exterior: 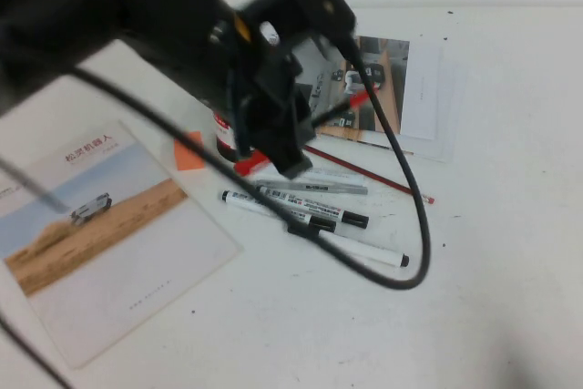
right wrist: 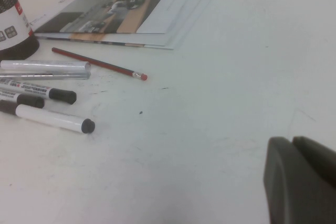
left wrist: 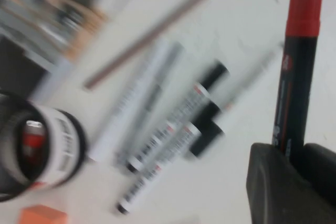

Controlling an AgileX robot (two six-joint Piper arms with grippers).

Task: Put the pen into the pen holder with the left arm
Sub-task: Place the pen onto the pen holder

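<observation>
The left pincer (left wrist: 294,174) is clamped on the slim pen (left wrist: 295,72), black-barrelled with a red cap, raised off the white desk (exterior: 492,298) near the round black wire-mesh pen holder (left wrist: 37,148). White markers (exterior: 314,216) and a thin dark-red pencil (right wrist: 97,63) lie beside it. The right pincer (right wrist: 302,179) hovers low over bare desk, fingers together.

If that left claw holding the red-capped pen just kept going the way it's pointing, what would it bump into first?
The left gripper, shut on the pen, points down over the table. Probably the white markers lying below, beside the pen holder; depth is hard to judge. The right gripper rests apart, shut.
</observation>
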